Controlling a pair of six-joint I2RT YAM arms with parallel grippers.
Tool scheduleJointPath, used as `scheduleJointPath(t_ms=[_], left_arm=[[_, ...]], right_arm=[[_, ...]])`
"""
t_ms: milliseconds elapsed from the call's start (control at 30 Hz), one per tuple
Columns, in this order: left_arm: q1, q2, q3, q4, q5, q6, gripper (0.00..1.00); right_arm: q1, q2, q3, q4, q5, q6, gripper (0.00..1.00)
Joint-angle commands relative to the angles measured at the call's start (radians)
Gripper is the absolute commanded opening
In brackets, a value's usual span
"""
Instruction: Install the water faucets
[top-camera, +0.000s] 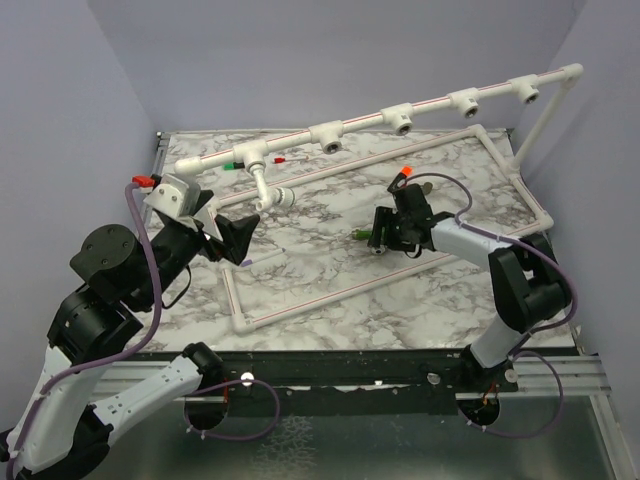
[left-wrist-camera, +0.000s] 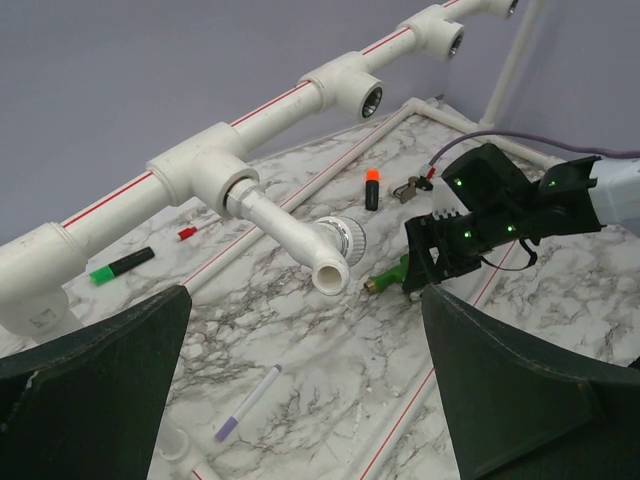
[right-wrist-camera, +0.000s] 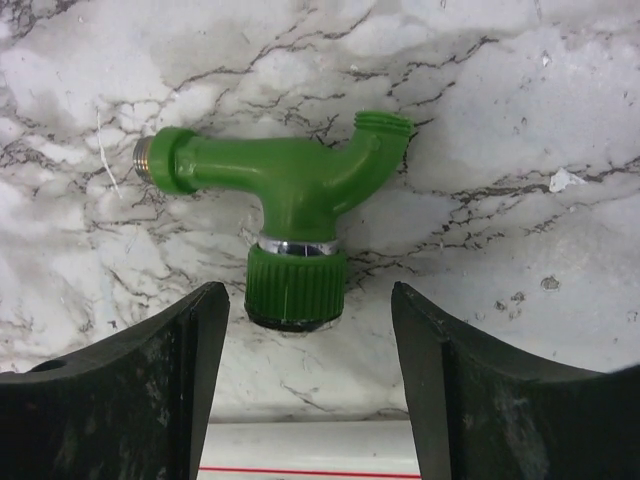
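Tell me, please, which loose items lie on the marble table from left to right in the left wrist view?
Green-capped black marker → small red piece → pale pen with a purple cap → orange-capped black marker → bright green plastic faucet.

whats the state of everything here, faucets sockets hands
green faucet, lying on its side, not installed, knob between the right hand's fingers, not gripped
white faucet, fitted in a tee socket
other tee sockets, empty
left hand, open, holding nothing
right hand, open, straddling the green faucet's knob
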Motion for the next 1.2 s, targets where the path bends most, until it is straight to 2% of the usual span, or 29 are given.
scheduleJointPath(t_ms=[0,233,600,767,867,1033,1167], left_arm=[[-0.003,-0.009,0.014,0.015,0.046,0.001,0.99],[-0.003,-0.015,0.011,0.015,0.044,-0.003,0.99],[-0.003,-0.021,0.001,-0.009,0.032,-0.029,0.99],[-0.003,-0.030,-0.002,-0.021,0.036,-0.047,0.99],[-0.003,-0.040,-0.005,-0.029,0.036,-0.059,0.99],[-0.003,-0.054,-0.014,-0.048,0.039,-0.092,0.99],[-0.003,-0.063,-0.022,-0.070,0.039,-0.122,0.99]], right_arm=[[0.012,0.045,0.056,0.006,0.082,0.024,0.69],[0.022,0.073,0.078,0.001,0.095,0.018,0.63],[0.051,0.104,0.083,-0.017,0.100,0.026,0.61],[0.060,0.108,0.083,-0.024,0.111,0.022,0.52],[0.063,0.111,0.083,-0.032,0.111,0.019,0.39],[0.069,0.080,0.075,-0.043,0.090,0.016,0.02],[0.070,0.026,0.062,-0.058,0.063,0.015,0.00]])
